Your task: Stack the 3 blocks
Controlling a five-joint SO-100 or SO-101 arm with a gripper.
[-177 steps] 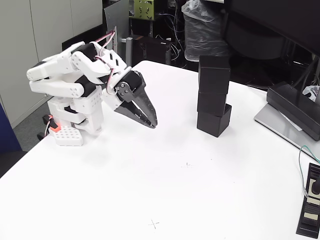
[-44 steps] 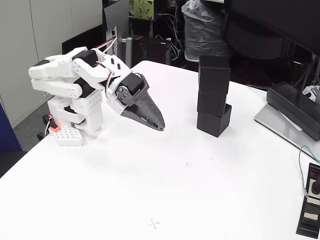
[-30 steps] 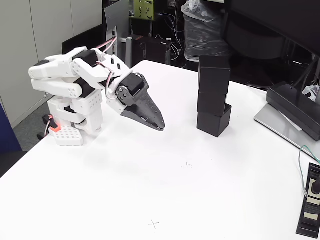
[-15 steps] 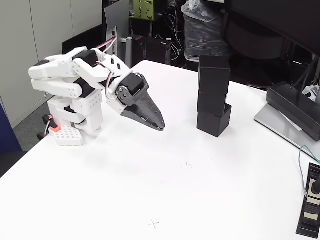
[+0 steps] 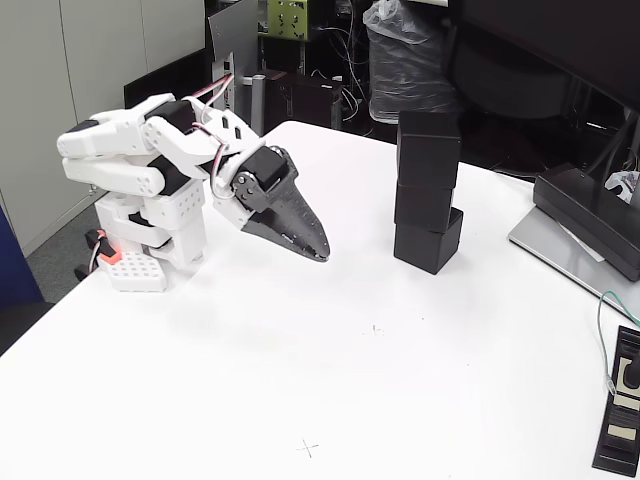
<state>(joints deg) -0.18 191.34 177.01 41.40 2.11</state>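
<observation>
Three matte black blocks stand in one tower at the back right of the white table in the fixed view. The top block [image 5: 429, 147] rests on the middle block [image 5: 423, 206], which rests on the bottom block [image 5: 427, 245]; the bottom one is turned slightly and juts out to the right. My gripper [image 5: 320, 254] hangs well to the left of the tower, its black pointed jaws together and angled down to the right, holding nothing. The white arm is folded back over its base [image 5: 150, 250].
A monitor stand and laptop edge [image 5: 585, 235] sit at the right side. A black device with a cable [image 5: 620, 415] lies at the front right corner. Small cross marks [image 5: 308, 448] dot the table [image 5: 300, 380].
Compared with several seconds ago the gripper has swung slightly right and lower. Over the last second and a half nothing has visibly moved.
</observation>
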